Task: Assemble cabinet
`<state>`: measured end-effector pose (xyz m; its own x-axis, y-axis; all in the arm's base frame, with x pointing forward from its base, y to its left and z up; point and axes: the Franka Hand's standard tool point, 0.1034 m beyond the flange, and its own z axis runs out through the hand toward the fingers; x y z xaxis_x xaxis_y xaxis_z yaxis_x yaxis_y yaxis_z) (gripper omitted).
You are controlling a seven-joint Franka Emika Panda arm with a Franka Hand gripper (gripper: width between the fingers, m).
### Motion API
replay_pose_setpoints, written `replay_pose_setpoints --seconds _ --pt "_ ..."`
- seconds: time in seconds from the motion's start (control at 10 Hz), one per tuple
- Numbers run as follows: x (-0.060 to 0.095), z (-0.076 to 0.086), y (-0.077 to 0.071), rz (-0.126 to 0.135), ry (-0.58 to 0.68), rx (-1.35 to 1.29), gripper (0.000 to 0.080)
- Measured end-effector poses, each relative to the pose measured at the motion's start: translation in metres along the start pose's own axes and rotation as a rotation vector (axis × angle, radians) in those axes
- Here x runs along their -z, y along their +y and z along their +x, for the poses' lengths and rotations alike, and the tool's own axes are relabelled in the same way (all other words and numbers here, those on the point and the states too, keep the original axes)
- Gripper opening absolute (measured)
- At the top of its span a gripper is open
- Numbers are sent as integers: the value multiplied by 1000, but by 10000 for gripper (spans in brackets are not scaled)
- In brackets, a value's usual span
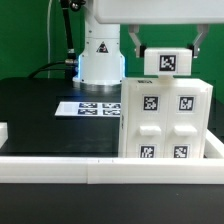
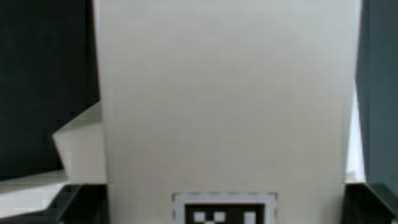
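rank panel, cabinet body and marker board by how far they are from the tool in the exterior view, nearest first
1. panel: between the fingers of the tool.
2. body: directly below the panel, at the exterior view's right.
3. marker board: lying flat, lower down and off to the exterior view's left.
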<state>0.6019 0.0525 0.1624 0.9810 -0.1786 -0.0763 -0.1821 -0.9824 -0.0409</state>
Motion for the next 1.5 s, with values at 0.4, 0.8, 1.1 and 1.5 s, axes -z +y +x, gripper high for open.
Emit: replay_pose_setpoints --seconds 0.4,0.8,1.1,1.5 --pt "-4 -3 5 -2 -3 8 560" --pt "-4 -3 5 -2 -3 8 560" --pt "-4 -3 5 -2 -3 1 560" --pt "-4 -3 5 -1 -4 -98 560"
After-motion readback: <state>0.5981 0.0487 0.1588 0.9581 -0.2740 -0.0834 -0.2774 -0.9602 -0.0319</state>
